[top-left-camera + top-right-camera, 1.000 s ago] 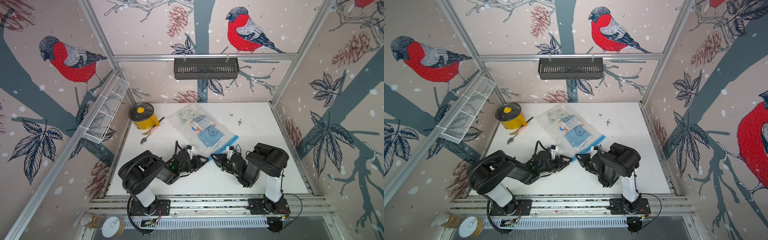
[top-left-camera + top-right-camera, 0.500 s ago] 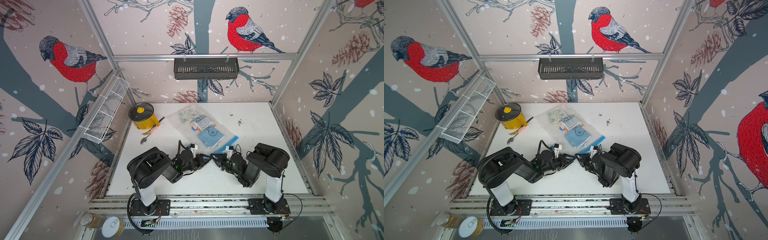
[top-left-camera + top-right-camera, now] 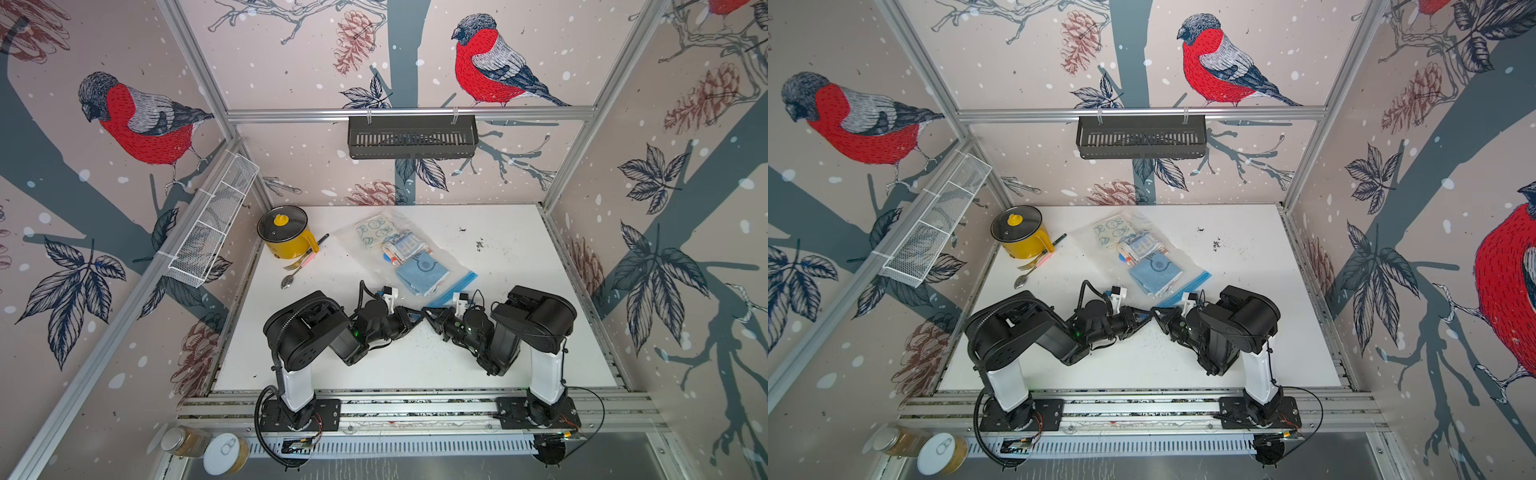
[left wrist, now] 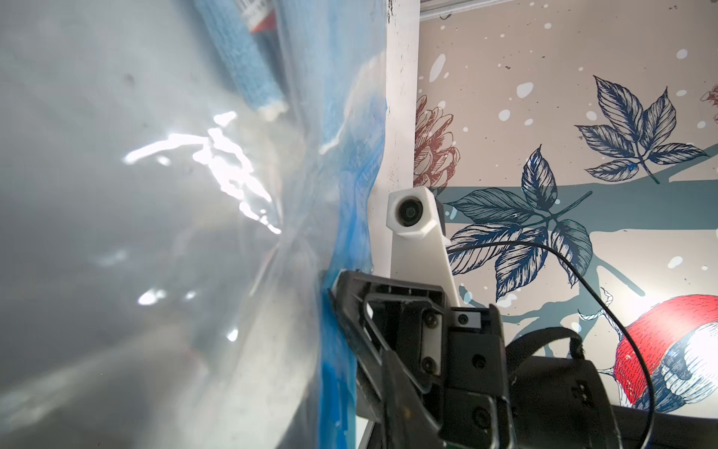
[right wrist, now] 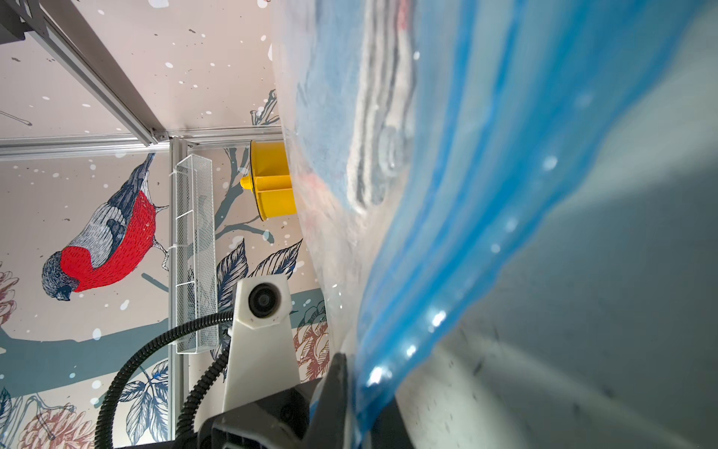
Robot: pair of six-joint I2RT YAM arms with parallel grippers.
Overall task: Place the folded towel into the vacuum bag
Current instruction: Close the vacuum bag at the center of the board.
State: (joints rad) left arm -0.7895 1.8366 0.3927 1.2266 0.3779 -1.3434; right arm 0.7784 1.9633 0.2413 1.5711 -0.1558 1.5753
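Centrally in both top views, clear crinkly plastic vacuum bag, folded blue towel inside, left wrist view shows right gripper clamped on its blue zip strip, left gripper jaws unclear.

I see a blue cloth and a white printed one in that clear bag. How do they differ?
The blue towel has a darker blue round print; the white cloth bears a pale teal print. The blue towel lies by the blue zip strip; the white cloth lies at the opposite, far end. Both lie inside the vacuum bag.
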